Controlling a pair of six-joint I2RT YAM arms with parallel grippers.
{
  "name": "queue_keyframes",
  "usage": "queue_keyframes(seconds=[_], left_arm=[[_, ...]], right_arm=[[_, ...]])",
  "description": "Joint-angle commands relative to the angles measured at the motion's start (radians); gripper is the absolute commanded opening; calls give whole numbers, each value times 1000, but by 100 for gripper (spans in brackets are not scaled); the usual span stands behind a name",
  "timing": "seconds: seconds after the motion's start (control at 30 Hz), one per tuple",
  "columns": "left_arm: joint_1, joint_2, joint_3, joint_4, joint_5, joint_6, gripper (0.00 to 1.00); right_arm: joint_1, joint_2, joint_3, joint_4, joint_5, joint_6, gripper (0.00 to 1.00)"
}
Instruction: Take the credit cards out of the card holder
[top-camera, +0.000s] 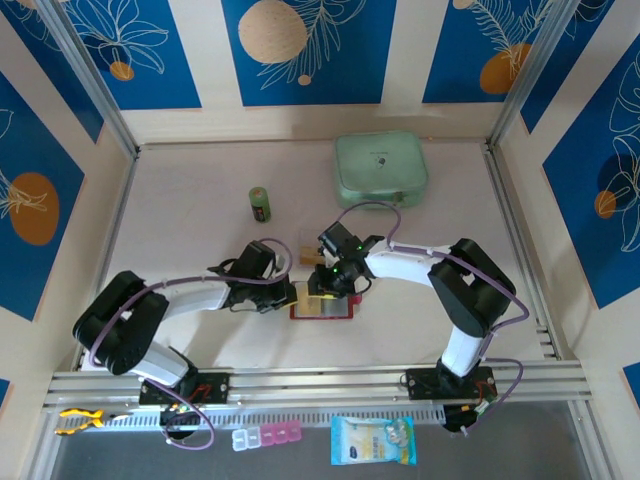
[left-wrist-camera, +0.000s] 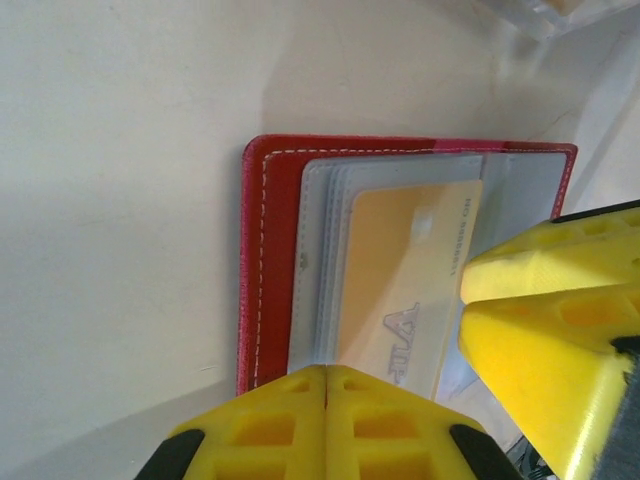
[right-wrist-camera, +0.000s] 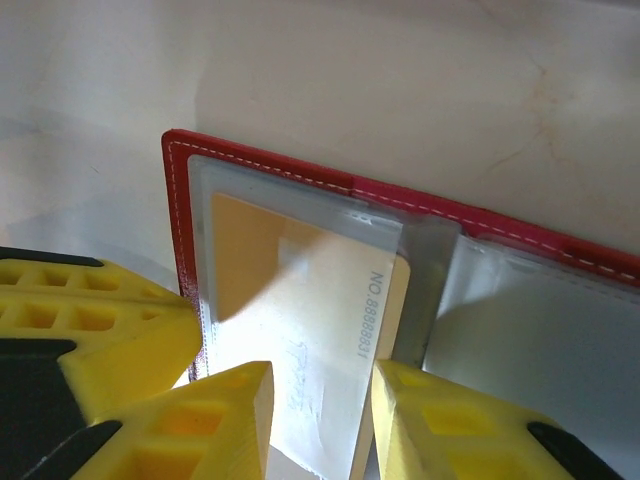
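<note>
Credit cards (left-wrist-camera: 400, 290), thin tan plastic, are sitting in the clear sleeves of the small red folding card holder (top-camera: 322, 310), which is lying open at the near centre of the worktop (top-camera: 200, 200). The left gripper (left-wrist-camera: 327, 400), jaws together, is seemingly pinning its left edge. The right gripper (right-wrist-camera: 320, 385) is straddling the top card, and I cannot tell whether it is gripping.

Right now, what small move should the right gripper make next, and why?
Probably close the right gripper on the credit card and draw it out: its jaws stand apart either side of the card's end, and the shut left gripper bears on the card holder's edge.
</note>
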Motion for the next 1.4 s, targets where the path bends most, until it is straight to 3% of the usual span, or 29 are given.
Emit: queue_keyframes(seconds=[0.0,0.63,0.97,1.37], left_arm=[[9,19,-22,-13,-7,13,4],[9,11,-35,-18,-14,6,4],[9,-40,23,-67,-17,24,4],[5,28,29,21,52,5,3]], right_arm=[[12,15,3,-40,15,1,32],[10,-14,26,-112,82,-38,33],[11,-49,10,-81,47,-18,33],[9,-32,4,-44,-2,0,33]])
